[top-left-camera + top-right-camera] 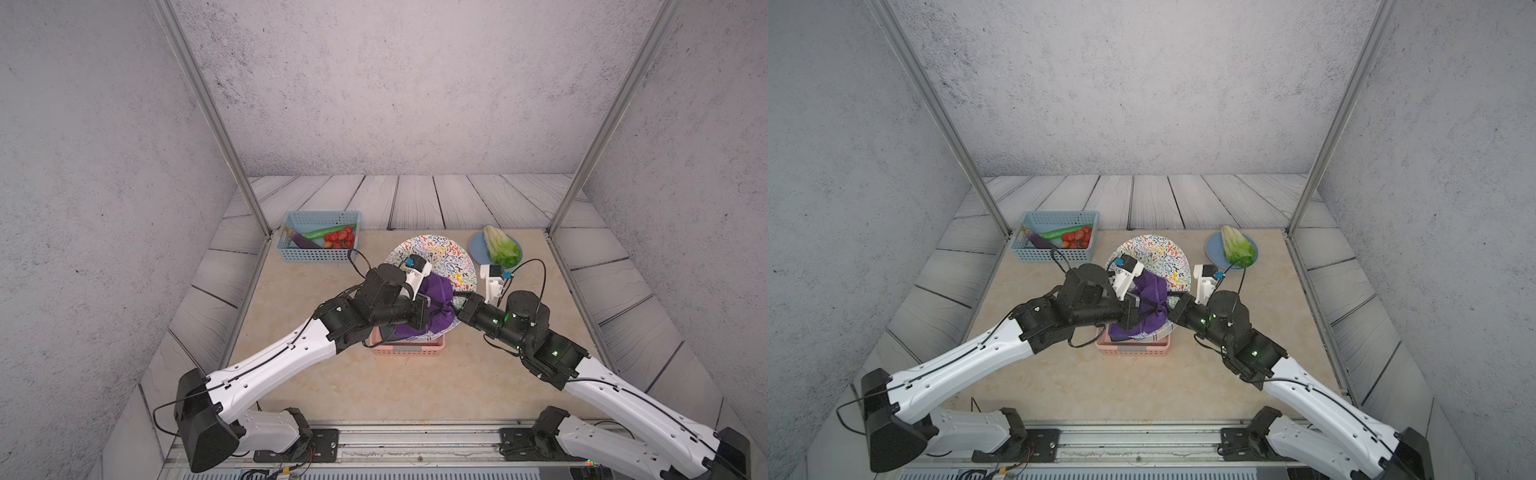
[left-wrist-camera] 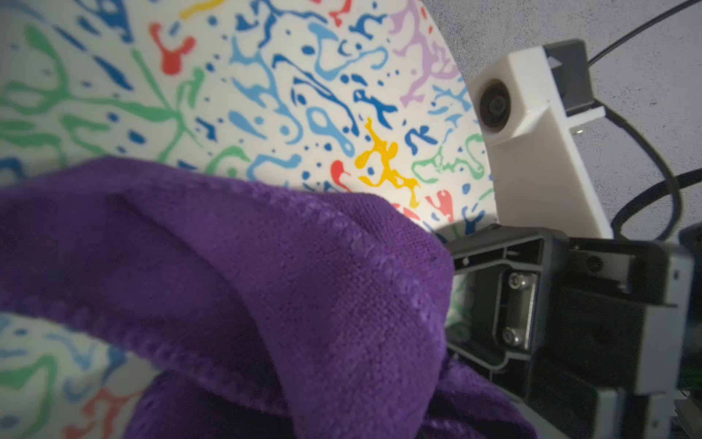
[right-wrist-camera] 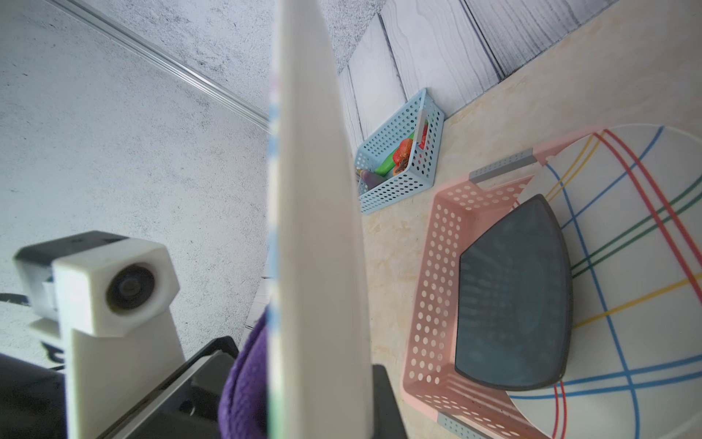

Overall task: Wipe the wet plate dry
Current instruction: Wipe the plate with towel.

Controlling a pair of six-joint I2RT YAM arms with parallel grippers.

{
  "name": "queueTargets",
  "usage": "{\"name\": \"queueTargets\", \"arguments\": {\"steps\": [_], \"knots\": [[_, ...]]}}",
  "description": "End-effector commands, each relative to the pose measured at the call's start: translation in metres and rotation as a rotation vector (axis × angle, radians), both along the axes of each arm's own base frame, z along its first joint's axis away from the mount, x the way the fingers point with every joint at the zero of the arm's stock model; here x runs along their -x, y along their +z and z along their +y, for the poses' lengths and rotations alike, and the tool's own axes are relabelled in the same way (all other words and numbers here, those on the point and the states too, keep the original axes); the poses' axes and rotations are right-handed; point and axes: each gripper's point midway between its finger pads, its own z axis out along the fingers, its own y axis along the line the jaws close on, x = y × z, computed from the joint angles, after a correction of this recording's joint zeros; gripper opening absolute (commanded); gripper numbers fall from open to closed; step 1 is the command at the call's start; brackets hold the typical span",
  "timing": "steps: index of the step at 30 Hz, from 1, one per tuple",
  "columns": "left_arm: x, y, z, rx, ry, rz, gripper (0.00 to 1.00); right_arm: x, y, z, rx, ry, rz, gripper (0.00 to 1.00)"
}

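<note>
The plate (image 1: 440, 253), white with colourful squiggles, is held up tilted above the pink basket (image 1: 409, 351). My right gripper (image 1: 459, 301) is shut on its right rim; in the right wrist view the plate (image 3: 319, 190) shows edge-on, with one dark finger (image 3: 383, 403) against its back. A bunched purple cloth (image 1: 436, 299) lies against the lower part of the plate's patterned face (image 2: 304, 95). My left gripper (image 1: 428, 309) is shut on that cloth (image 2: 266, 285), which hides its jaws. Water on the plate cannot be made out.
The pink basket (image 3: 437, 285) holds a dark grey plate (image 3: 513, 296) and a white plate with coloured lines (image 3: 626, 266). A blue basket (image 1: 320, 253) of vegetables stands back left. A blue plate (image 1: 478, 245) with lettuce (image 1: 500, 247) sits back right, near my right wrist.
</note>
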Motion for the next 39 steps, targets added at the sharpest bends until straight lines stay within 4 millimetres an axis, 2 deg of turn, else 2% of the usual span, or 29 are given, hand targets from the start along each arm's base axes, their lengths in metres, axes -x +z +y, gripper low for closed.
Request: {"name": "queueTargets", "arguments": {"steps": [1, 3, 4, 5, 6, 7, 10, 12, 13, 16, 18, 20, 22, 25, 30, 36, 39], "knots": [[0.006, -0.017, 0.003, -0.045, -0.009, 0.02, 0.0, 0.023, 0.125, -0.017, -0.264, 0.011, -0.263, 0.0], [0.027, -0.027, -0.019, -0.079, -0.095, 0.05, 0.0, 0.027, 0.131, -0.018, -0.28, 0.024, -0.28, 0.0], [0.031, -0.038, -0.022, -0.114, -0.101, 0.07, 0.0, 0.029, 0.134, -0.018, -0.297, 0.032, -0.295, 0.0], [0.026, -0.046, -0.02, -0.111, -0.064, 0.095, 0.0, 0.032, 0.138, -0.019, -0.319, 0.04, -0.314, 0.0], [0.019, -0.043, -0.013, -0.083, -0.017, 0.101, 0.0, 0.034, 0.14, -0.021, -0.329, 0.045, -0.323, 0.0], [0.008, -0.035, -0.003, -0.035, 0.037, 0.096, 0.0, 0.037, 0.141, -0.021, -0.337, 0.054, -0.332, 0.0], [-0.03, 0.009, 0.038, 0.14, 0.176, 0.1, 0.0, 0.05, 0.144, -0.016, -0.339, 0.126, -0.366, 0.0], [-0.049, 0.043, 0.061, 0.164, 0.225, 0.047, 0.0, 0.063, 0.145, -0.007, -0.328, 0.218, -0.387, 0.0], [-0.055, 0.055, 0.067, 0.149, 0.233, 0.02, 0.0, 0.071, 0.146, -0.002, -0.328, 0.276, -0.398, 0.0], [-0.068, 0.072, 0.078, 0.127, 0.248, -0.001, 0.0, 0.088, 0.153, 0.007, -0.341, 0.394, -0.428, 0.0], [-0.075, 0.087, 0.087, 0.217, 0.252, 0.015, 0.0, 0.087, 0.155, 0.0, -0.351, 0.358, -0.43, 0.0], [-0.081, 0.11, 0.105, 0.38, 0.251, 0.054, 0.0, 0.076, 0.152, -0.021, -0.364, 0.217, -0.425, 0.0], [-0.086, 0.124, 0.123, 0.547, 0.24, 0.123, 0.0, 0.07, 0.152, -0.042, -0.365, 0.112, -0.435, 0.0], [-0.081, 0.153, 0.137, 0.722, 0.175, 0.172, 0.0, 0.077, 0.165, -0.053, -0.369, 0.12, -0.498, 0.0], [-0.06, 0.186, 0.131, 0.856, 0.046, 0.207, 0.0, 0.101, 0.194, -0.035, -0.493, 0.325, -0.593, 0.0], [-0.018, 0.248, 0.109, 1.091, -0.175, 0.249, 0.0, 0.093, 0.207, -0.016, -0.59, 0.421, -0.604, 0.0], [0.001, 0.269, 0.099, 1.194, -0.265, 0.292, 0.0, 0.092, 0.215, -0.012, -0.631, 0.452, -0.629, 0.0]]}}
